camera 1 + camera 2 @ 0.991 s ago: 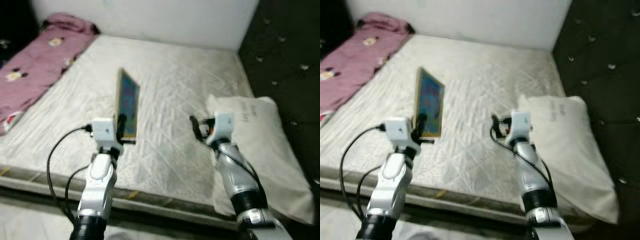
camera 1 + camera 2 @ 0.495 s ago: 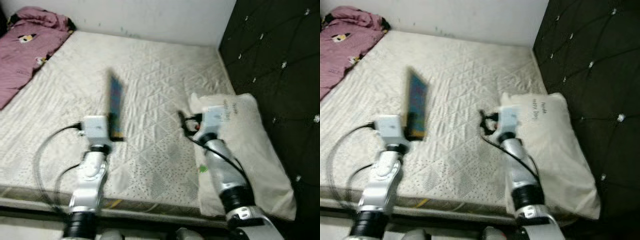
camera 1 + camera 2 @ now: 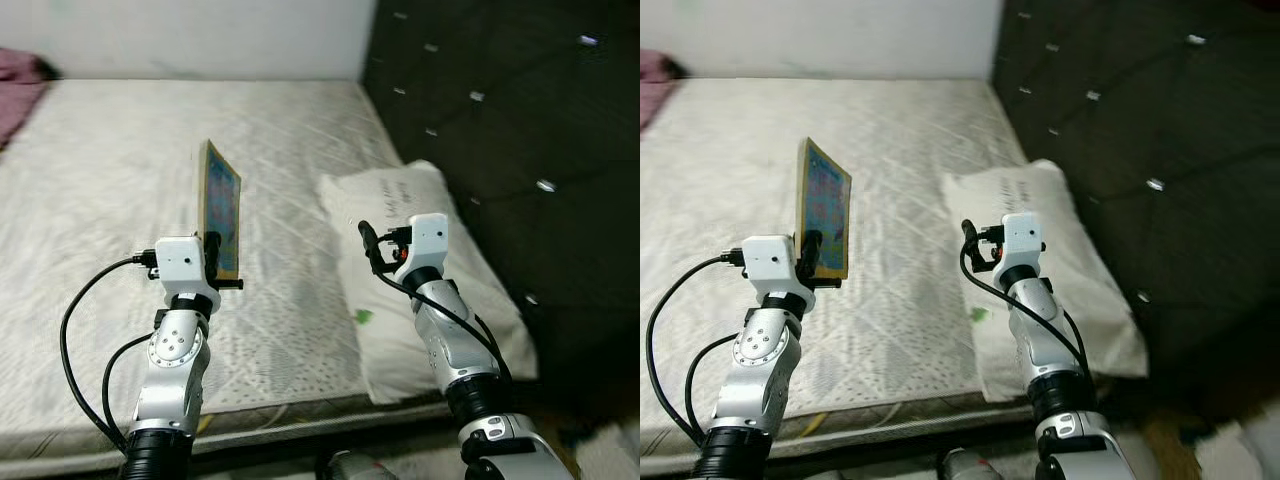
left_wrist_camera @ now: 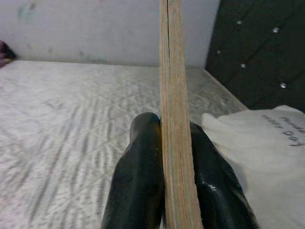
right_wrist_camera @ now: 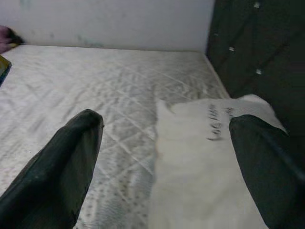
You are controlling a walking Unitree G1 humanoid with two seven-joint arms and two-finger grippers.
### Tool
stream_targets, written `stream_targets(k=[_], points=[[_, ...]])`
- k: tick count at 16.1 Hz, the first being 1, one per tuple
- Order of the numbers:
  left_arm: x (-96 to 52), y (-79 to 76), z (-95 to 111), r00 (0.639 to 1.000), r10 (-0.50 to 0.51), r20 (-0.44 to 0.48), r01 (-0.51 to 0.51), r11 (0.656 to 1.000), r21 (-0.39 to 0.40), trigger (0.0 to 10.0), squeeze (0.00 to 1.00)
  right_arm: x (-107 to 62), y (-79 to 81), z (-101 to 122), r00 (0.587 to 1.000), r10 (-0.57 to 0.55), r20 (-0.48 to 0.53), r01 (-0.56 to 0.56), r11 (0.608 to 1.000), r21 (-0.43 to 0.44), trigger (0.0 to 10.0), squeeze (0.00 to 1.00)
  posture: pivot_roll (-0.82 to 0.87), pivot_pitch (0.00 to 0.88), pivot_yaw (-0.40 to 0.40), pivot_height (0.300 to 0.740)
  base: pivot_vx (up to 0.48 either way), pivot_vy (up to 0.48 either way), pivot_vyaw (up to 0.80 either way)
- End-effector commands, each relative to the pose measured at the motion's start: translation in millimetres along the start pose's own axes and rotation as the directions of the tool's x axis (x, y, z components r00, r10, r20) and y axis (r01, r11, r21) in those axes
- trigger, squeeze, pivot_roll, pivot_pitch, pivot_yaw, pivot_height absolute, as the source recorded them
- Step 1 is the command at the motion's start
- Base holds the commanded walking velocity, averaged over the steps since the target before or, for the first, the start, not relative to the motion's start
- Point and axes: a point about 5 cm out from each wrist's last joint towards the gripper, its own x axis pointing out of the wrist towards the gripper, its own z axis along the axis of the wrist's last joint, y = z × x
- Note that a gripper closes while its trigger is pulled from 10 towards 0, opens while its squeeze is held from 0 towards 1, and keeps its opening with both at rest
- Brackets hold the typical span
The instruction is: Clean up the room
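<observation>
I read this as a bedroom in a home. A bare quilted mattress (image 3: 120,180) fills most of the head views, off-white, diamond-stitched, no sheet on it. A white pillow (image 3: 420,270) with dark lettering lies along its right side, against a dark button-tufted headboard (image 3: 500,120). Plain white wall (image 3: 180,40) runs behind the bed. A bit of pink bedding (image 3: 15,85) shows at the far left edge.

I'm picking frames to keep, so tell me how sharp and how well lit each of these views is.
Left and right eye views: the arms sharp, the bed, pillow and headboard motion-blurred, evenly lit, the headboard dark. Left wrist view: the wooden board and fingers close and soft. Right wrist view: the fingers fairly sharp, the pillow slightly soft.
</observation>
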Motion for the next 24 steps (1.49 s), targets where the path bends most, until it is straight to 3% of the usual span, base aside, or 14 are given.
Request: stream_targets(k=[1,3,10,14,17,19,24], points=[[1.5,1.5,9.4,0.999,0.016,0.046,-0.017,1.0,0.007,10.0,0.0,-0.8,-2.8,2.3,1.0,-0.014,0.008,0.014,1.0,0.004,10.0,0.0,-0.05,0.0,-0.031,0.74,0.0,0.0,-0.8],[1.5,0.3,9.0,0.999,0.025,0.042,-0.026,0.999,0.03,10.0,0.0,-0.9,-2.8,2.0,1.0,-0.014,0.005,0.014,1.0,0.005,10.0,0.0,-0.05,0.0,-0.031,0.74,0.0,0.0,-0.8],[-2.7,-10.0,7.8,0.999,-0.017,0.032,0.017,1.0,-0.002,10.0,0.0,-1.6,-3.3,1.9,1.0,-0.017,0.008,0.017,1.0,0.027,10.0,0.0,-0.04,0.0,-0.043,0.74,0.0,0.0,-0.8],[-4.4,-4.2,7.5,0.999,0.028,0.022,-0.027,1.0,-0.015,10.0,0.0,-3.5,-2.2,3.1,1.0,-0.004,0.013,0.004,1.0,0.028,10.0,0.0,-0.04,0.003,-0.044,0.74,0.0,0.0,0.0],[-6.0,1.4,10.7,0.997,0.061,0.035,-0.061,0.998,-0.013,10.0,0.0,-5.1,-2.2,3.2,1.0,-0.008,0.013,0.008,0.999,0.035,10.0,0.0,-0.04,0.024,-0.043,0.71,0.0,0.0,0.0],[-7.1,4.5,13.3,0.996,0.071,0.052,-0.073,0.996,0.046,10.0,0.0,-6.1,-1.7,3.2,1.0,-0.007,0.011,0.006,0.999,0.039,10.0,0.0,-0.04,0.031,-0.043,0.685,0.0,0.0,0.0],[-9.9,8.6,13.2,0.996,0.084,0.041,-0.085,0.996,0.02,10.0,0.0,-7.2,0.2,2.9,1.0,-0.001,0.005,0.0,0.999,0.044,10.0,0.0,-0.03,0.041,-0.044,0.64,0.0,0.0,0.0]])
